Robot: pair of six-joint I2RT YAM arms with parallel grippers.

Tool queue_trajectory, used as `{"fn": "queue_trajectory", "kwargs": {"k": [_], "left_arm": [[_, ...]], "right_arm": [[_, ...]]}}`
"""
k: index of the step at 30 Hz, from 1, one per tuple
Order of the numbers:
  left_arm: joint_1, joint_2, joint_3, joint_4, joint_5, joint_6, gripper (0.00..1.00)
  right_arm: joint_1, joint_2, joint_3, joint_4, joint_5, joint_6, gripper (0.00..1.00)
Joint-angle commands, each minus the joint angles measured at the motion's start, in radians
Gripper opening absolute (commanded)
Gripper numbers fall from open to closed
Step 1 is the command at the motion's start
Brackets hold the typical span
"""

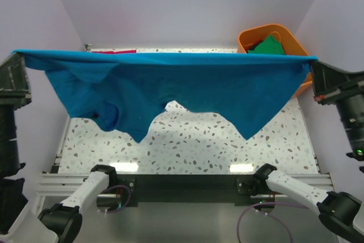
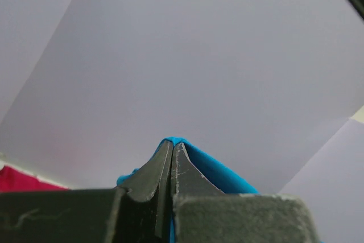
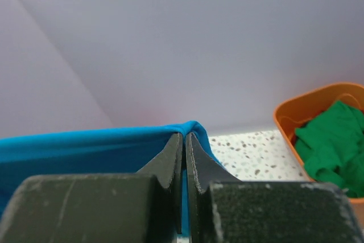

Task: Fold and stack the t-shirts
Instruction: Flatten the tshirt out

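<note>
The bright blue t-shirt (image 1: 187, 92) hangs stretched in the air between both grippers, its top edge taut and its lower part drooping over the table. My left gripper (image 1: 17, 54) is shut on its left corner; the cloth shows at the jaw tips in the left wrist view (image 2: 216, 169). My right gripper (image 1: 313, 61) is shut on its right corner, seen in the right wrist view (image 3: 102, 146). A strip of the red t-shirt (image 1: 114, 52) lies at the table's far edge behind the blue one (image 2: 23, 179). Green t-shirts (image 1: 267, 45) lie in the bin (image 3: 330, 146).
An orange plastic bin (image 1: 249, 38) stands at the far right corner of the speckled table (image 1: 193, 146); it also shows in the right wrist view (image 3: 284, 119). Pale walls enclose the table on three sides.
</note>
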Motion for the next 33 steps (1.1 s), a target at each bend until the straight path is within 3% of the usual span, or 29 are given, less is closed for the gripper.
{"fn": "queue_trajectory", "kwargs": {"k": [1, 4, 9, 12, 17, 19, 22, 24, 26, 30, 33], "left_arm": [[-0.003, 0.053, 0.15, -0.044, -0.083, 0.089, 0.0], [-0.012, 0.044, 0.181, -0.013, -0.088, 0.107, 0.0], [-0.034, 0.058, 0.105, 0.051, -0.091, 0.123, 0.0], [-0.043, 0.099, -0.005, 0.102, -0.131, 0.13, 0.0], [-0.043, 0.211, -0.303, 0.234, -0.179, 0.164, 0.0], [-0.034, 0.308, -0.415, 0.286, -0.179, 0.158, 0.0], [0.0, 0.455, -0.57, 0.392, -0.136, 0.137, 0.0], [0.011, 0.582, -0.633, 0.505, -0.104, 0.135, 0.0], [0.02, 0.682, -0.662, 0.564, -0.059, 0.144, 0.0], [0.023, 0.956, -0.609, 0.648, 0.015, 0.158, 0.0], [0.023, 1.07, -0.552, 0.668, 0.051, 0.164, 0.0]], "right_arm": [[-0.004, 0.012, 0.1, -0.081, -0.113, -0.051, 0.0], [-0.004, 0.001, 0.117, -0.098, -0.152, -0.039, 0.0], [-0.004, -0.01, 0.053, -0.092, -0.126, -0.03, 0.0], [-0.004, 0.019, -0.034, -0.069, -0.007, -0.03, 0.0], [-0.004, 0.134, -0.253, 0.017, 0.324, -0.025, 0.0], [-0.01, 0.208, -0.364, 0.078, 0.354, -0.013, 0.0], [-0.113, 0.318, -0.51, 0.187, 0.241, 0.016, 0.0], [-0.232, 0.387, -0.605, 0.299, 0.075, 0.05, 0.0], [-0.267, 0.525, -0.646, 0.418, 0.022, 0.026, 0.0], [-0.331, 0.78, -0.558, 0.483, -0.078, -0.01, 0.0], [-0.354, 0.935, -0.442, 0.47, -0.109, -0.034, 0.0]]}}
